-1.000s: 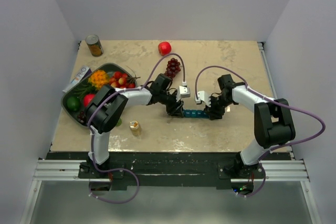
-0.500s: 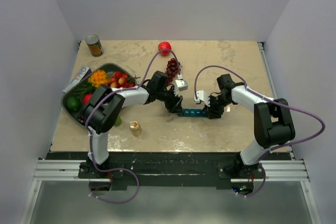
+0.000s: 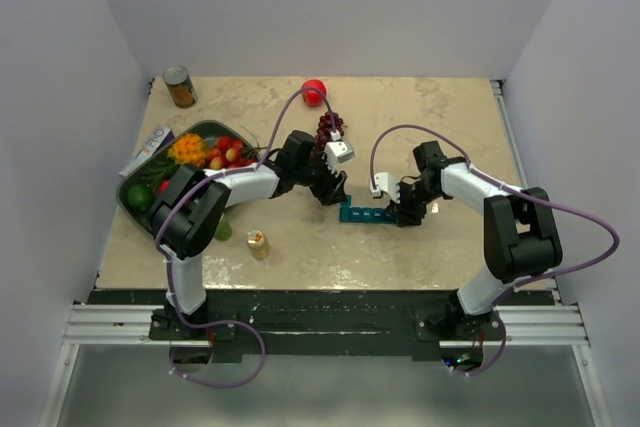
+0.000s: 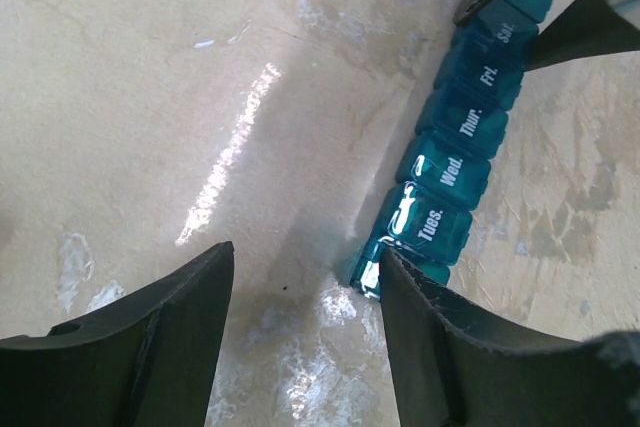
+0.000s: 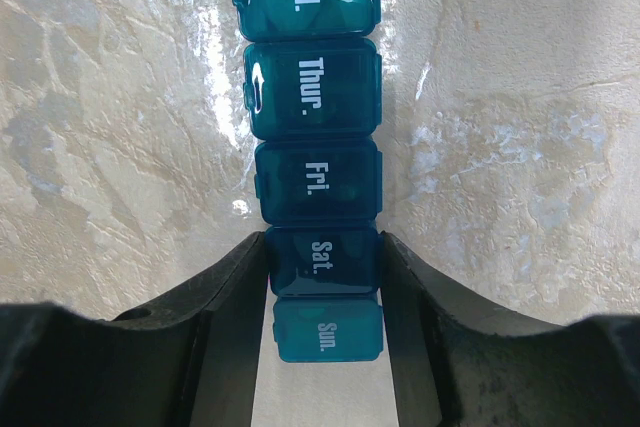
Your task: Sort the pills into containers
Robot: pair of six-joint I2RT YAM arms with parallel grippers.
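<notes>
The teal-blue pill organiser lies flat at the table's middle, its left end lid open and the other day-labelled lids closed. My right gripper is shut on its right end. In the right wrist view the two fingers press the sides of the "Sat." compartment of the organiser, with "Sun." between them nearer the camera. My left gripper is open and empty just off the organiser's left end. In the left wrist view its right finger stands next to the end compartment of the organiser. No loose pills show.
A dark green fruit tray sits at the left with a blue-white packet behind it. A small amber bottle stands near the front left. Grapes, a red apple and a tin can lie farther back.
My left gripper has drawn back up and to the left, off the organiser's left end. The organiser has hardly moved. The right gripper has stayed shut on it.
</notes>
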